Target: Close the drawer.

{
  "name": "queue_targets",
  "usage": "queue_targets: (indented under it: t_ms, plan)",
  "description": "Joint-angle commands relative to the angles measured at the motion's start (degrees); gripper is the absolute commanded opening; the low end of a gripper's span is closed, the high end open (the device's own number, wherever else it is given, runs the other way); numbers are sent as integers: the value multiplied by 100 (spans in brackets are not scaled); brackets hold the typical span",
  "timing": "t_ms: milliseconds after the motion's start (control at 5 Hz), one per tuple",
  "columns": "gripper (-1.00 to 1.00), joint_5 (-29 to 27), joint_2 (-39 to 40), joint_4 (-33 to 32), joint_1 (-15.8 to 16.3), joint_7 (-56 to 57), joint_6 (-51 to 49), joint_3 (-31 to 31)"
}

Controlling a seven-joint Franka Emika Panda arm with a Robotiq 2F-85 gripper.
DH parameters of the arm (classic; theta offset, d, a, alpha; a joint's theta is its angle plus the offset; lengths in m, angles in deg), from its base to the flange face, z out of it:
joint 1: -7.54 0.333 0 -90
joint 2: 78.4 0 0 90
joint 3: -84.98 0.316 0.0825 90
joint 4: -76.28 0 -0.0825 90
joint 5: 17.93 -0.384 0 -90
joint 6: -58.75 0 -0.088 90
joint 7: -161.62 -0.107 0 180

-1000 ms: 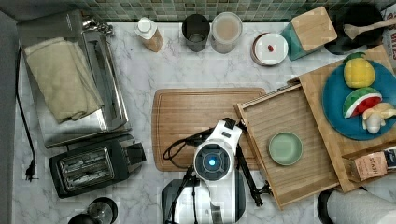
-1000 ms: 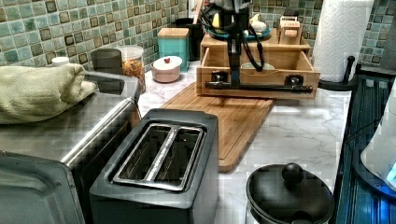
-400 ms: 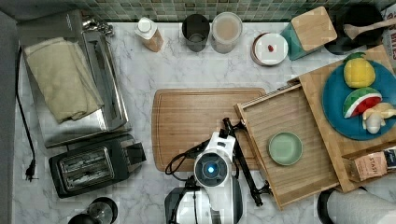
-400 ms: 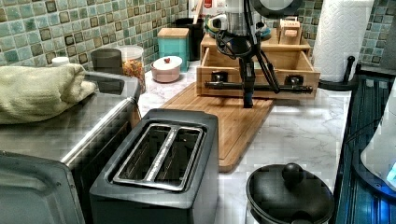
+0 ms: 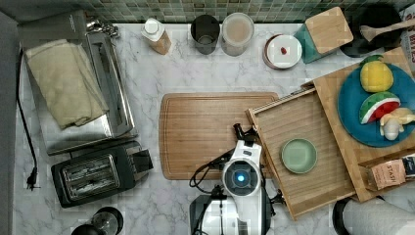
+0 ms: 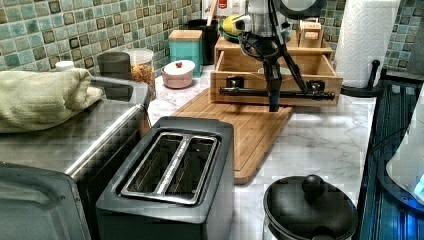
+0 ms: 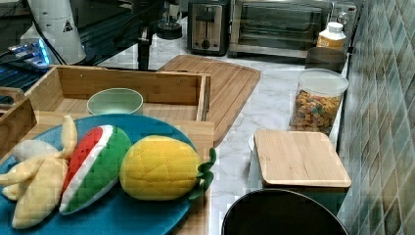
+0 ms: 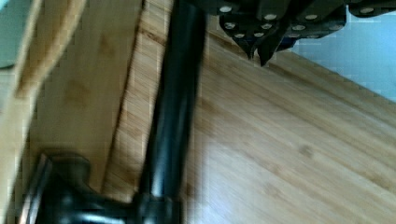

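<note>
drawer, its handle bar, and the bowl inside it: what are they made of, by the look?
Drawer: light bamboo or similar wood, matte; fine parallel slat grain on the floor, thin rims.
Handle bar: probably metal, black with a slight sheen; a slim round rod on two black mounts.
Bowl: pale green, smooth and uniform; ceramic or plastic, the look leaves it open.

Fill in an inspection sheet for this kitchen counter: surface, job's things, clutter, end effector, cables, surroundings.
Surface: marble counter, dry.
Job's things: drawer pulled out, green bowl inside.
Clutter: cutting board, toaster, toaster oven with towel, jars, blue plate of toy fruit.
End effector: end effector lowered in front of the drawer's black handle bar.
Cables: black cord at the top view's left.
Surroundings: tiled wall.
</note>
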Motion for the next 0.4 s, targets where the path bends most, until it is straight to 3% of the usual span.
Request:
queue_targets:
  t_ms: [200, 400]
  plan:
    - [-100, -176, 658, 670, -230, 1543, 334, -686]
    - [-100, -331, 874, 1019, -398, 1795, 478, -810]
